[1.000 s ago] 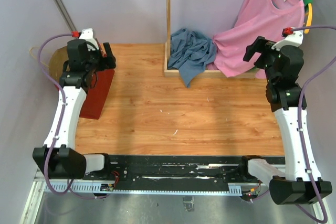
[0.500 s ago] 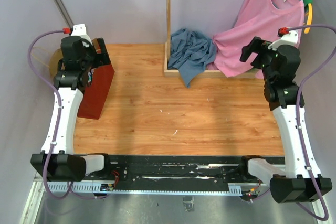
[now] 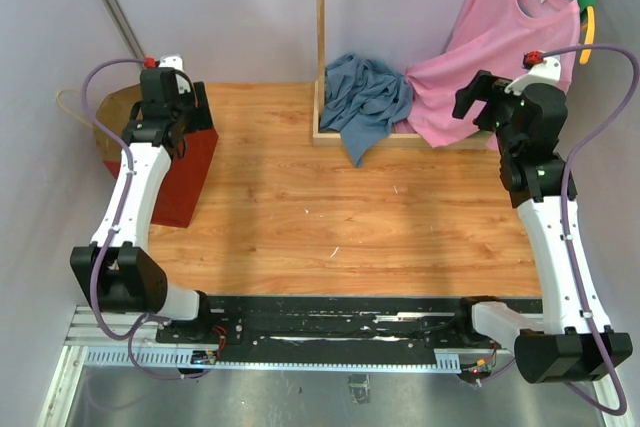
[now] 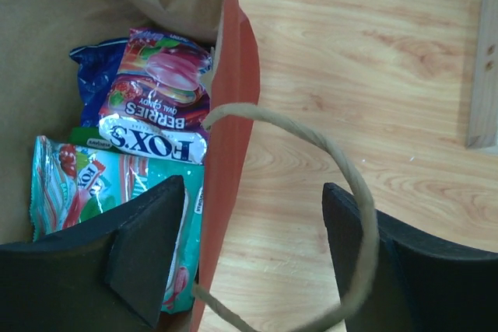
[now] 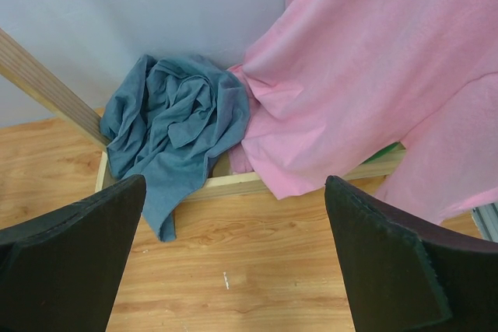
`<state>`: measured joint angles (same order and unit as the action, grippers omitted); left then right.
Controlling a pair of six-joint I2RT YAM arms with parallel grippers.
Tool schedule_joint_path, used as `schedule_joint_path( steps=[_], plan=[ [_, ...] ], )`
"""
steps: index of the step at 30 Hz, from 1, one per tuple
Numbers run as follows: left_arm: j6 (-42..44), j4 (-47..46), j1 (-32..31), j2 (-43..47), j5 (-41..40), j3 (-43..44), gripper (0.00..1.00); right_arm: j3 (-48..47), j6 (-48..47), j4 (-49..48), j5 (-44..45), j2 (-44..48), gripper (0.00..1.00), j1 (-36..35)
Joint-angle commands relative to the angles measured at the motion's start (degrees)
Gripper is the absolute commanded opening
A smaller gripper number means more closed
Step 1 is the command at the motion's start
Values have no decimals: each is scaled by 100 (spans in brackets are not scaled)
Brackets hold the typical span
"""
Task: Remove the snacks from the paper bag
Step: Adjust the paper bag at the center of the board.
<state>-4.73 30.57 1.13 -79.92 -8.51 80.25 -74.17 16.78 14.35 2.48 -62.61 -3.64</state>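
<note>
Left gripper [image 4: 253, 219] jaws apart, straddling paper bag [image 4: 237, 91] wall, cord handle [image 4: 334, 153] between, nothing gripped. Bag sits at the left table [image 3: 350, 207] edge. Inside: green packet [image 4: 85, 184] nearest, purple Fox's Berries packet [image 4: 159, 95], blue packet [image 4: 97, 68] behind. Right gripper [image 5: 233, 192] wide open, empty. Wooden frame [image 5: 226, 186] beyond holds blue cloth [image 5: 175, 126].

You see the paper bag [image 4: 237, 91] as matt paper, dark red outside and plain brown kraft inside, with a rough twisted cord handle [image 4: 272, 114]. The snacks [image 4: 159, 103] are glossy printed film, creased and shiny. Your left gripper's fingers [image 4: 144, 258] look matt black. The table [image 3: 350, 207] is smooth grained wood; the pink shirt [image 5: 373, 75] and blue garment [image 5: 175, 126] are soft matt cloth.
</note>
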Motion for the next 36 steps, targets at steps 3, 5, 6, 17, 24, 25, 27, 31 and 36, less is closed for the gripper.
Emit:
schedule_joint_path(
  steps=[3, 5, 6, 17, 24, 25, 27, 31, 36],
  plan=[
    [163, 31, 37, -420, -235, 149, 59, 77, 13, -171, -128, -43, 99, -102],
    [185, 62, 37, -531, -274, 195, 55, 83, 27, -182, -148, -55, 99, -106],
    [191, 61, 37, -568, -299, 208, 53, 94, 23, -181, -149, -68, 100, -107],
    [404, -108, 49, -757, -554, 377, 1, 83, -36, -68, -67, -102, 100, -111],
    [667, 13, 81, -1417, -498, 1249, 0, 91, -20, -9, -107, -117, 100, -111],
    [720, 0, 81, -1507, -439, 1390, 1, 63, -21, 47, -66, -134, 100, -111],
    [855, -91, 81, -1694, -333, 1590, 1, 31, -38, 146, -11, -147, 100, -111],
    [1082, -194, 81, -2060, -179, 1793, 0, 61, -65, 197, -8, -155, 100, -113],
    [1514, -67, -220, -2400, 320, 1865, 1, 47, -88, 201, -41, -179, 99, -115]
  ],
)
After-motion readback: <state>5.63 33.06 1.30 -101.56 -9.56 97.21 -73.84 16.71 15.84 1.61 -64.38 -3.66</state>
